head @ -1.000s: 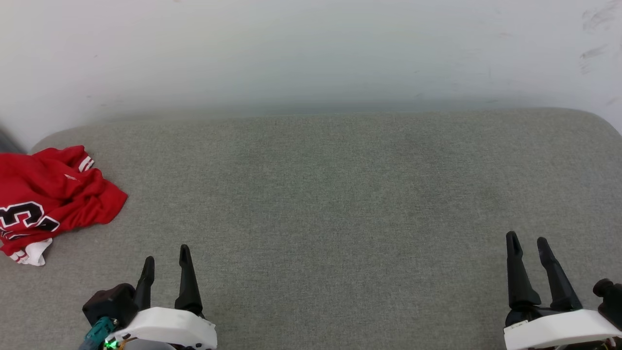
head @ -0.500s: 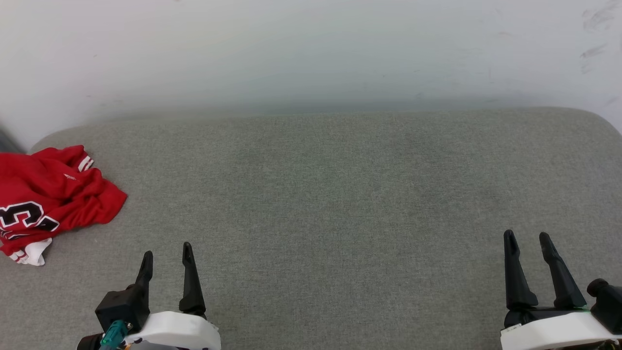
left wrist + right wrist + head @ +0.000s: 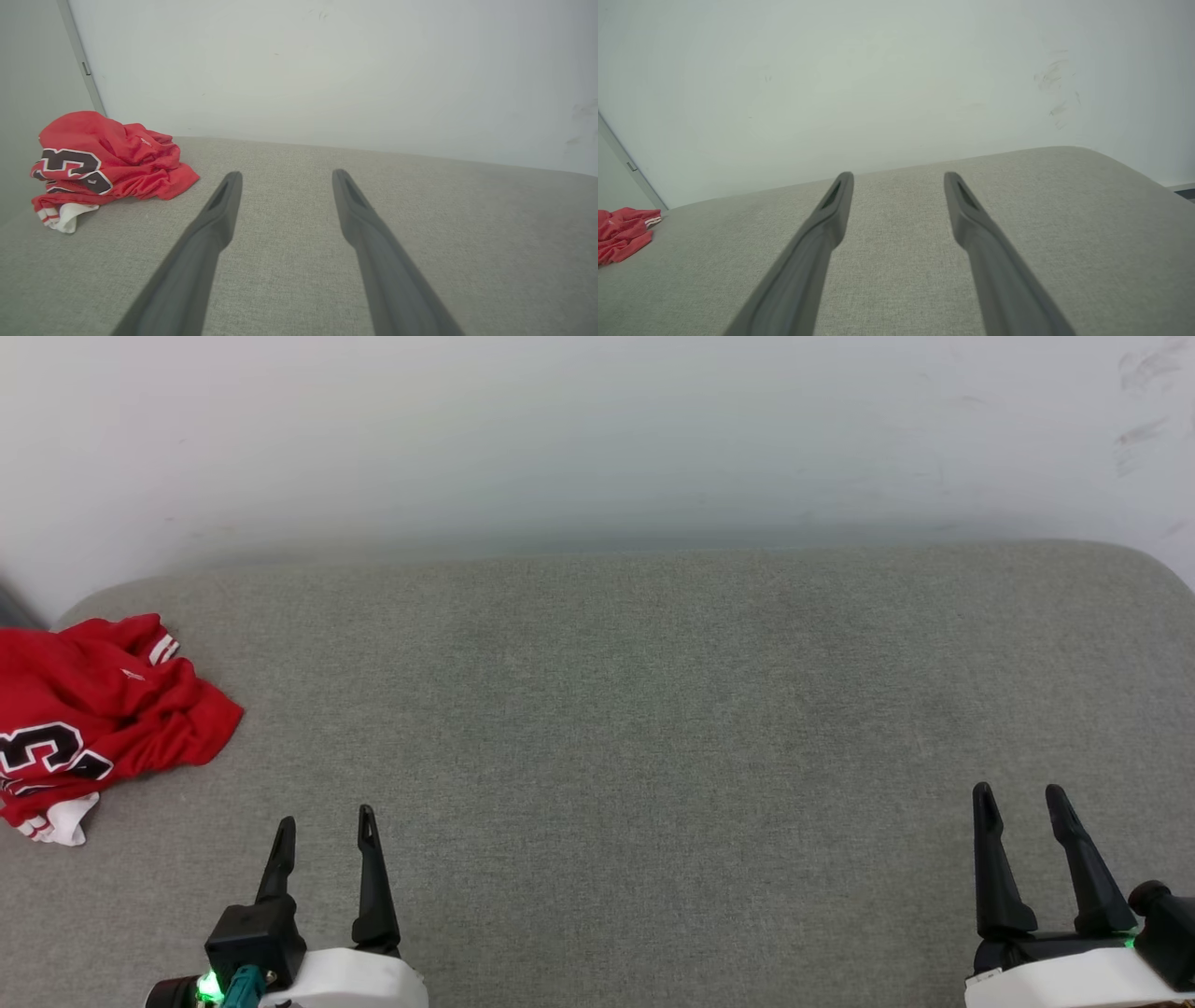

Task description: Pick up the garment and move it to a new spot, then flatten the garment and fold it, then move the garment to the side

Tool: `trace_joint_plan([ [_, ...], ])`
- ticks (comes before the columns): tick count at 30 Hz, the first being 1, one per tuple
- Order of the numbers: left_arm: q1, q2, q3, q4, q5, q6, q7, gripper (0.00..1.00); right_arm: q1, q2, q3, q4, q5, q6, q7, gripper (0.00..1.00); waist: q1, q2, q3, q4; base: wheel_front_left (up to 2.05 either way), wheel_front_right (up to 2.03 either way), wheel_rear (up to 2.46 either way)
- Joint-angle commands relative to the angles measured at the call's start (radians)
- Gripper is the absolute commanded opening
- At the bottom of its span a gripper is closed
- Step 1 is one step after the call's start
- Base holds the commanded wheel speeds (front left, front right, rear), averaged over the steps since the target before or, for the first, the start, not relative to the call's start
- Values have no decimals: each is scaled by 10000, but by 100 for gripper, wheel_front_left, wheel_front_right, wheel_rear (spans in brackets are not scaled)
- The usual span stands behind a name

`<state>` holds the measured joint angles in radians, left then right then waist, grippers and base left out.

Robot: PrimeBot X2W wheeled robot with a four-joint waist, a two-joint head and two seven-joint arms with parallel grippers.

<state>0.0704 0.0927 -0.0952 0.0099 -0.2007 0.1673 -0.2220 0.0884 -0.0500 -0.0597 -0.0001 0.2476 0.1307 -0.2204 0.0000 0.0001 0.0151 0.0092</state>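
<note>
Red jersey cloth, the garment (image 3: 93,709), lies crumpled at about nine o'clock in the head view, at the left end of the grey upholstered surface (image 3: 653,709). Its black number faces up and a white panel pokes out at its near edge. It has not shifted over the last second.

What has changed is small. The left gripper (image 3: 325,816), at seven o'clock, has drawn back a little toward the bottom edge and turned slightly. The right gripper (image 3: 1018,790), at five o'clock, has barely stirred. Both have their fingers spread apart with nothing between them, over bare upholstery and well apart from the garment.

I read this as the arms settling, not reaching: the first step, picking up the garment, is not yet begun. The left gripper is the nearer one, and would need to travel toward ten o'clock to meet the heap.
</note>
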Motion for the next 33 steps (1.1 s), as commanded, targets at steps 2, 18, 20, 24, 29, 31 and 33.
trace_joint_plan([
  [2,59,-5,31,-57,284,-80,-104,100,126,-6,-3,-146,-195,0,-109,100,0,-1,-11,0,0,0,0],
  [18,331,-197,200,75,1457,-457,-392,100,391,-4,151,-329,-980,0,-409,100,0,-1,-83,6,0,0,0],
  [20,356,-219,238,91,1590,-515,-430,100,400,-3,186,-333,-1056,0,-445,100,0,-1,-91,8,0,0,0],
  [24,402,-265,347,182,1541,-676,-448,100,397,-3,228,-283,-940,0,-455,100,0,-1,-104,10,0,0,0],
  [29,401,-340,536,223,1369,-879,-440,100,406,-3,228,-210,-726,0,-455,100,0,-1,-99,11,0,0,0],
  [31,406,-363,592,247,1347,-955,-438,100,407,-3,231,-187,-710,0,-455,100,0,-1,-96,14,0,0,0],
  [33,407,-384,634,269,1330,-1013,-440,100,407,-3,224,-175,-679,0,-455,100,0,-1,-96,18,0,0,0],
])
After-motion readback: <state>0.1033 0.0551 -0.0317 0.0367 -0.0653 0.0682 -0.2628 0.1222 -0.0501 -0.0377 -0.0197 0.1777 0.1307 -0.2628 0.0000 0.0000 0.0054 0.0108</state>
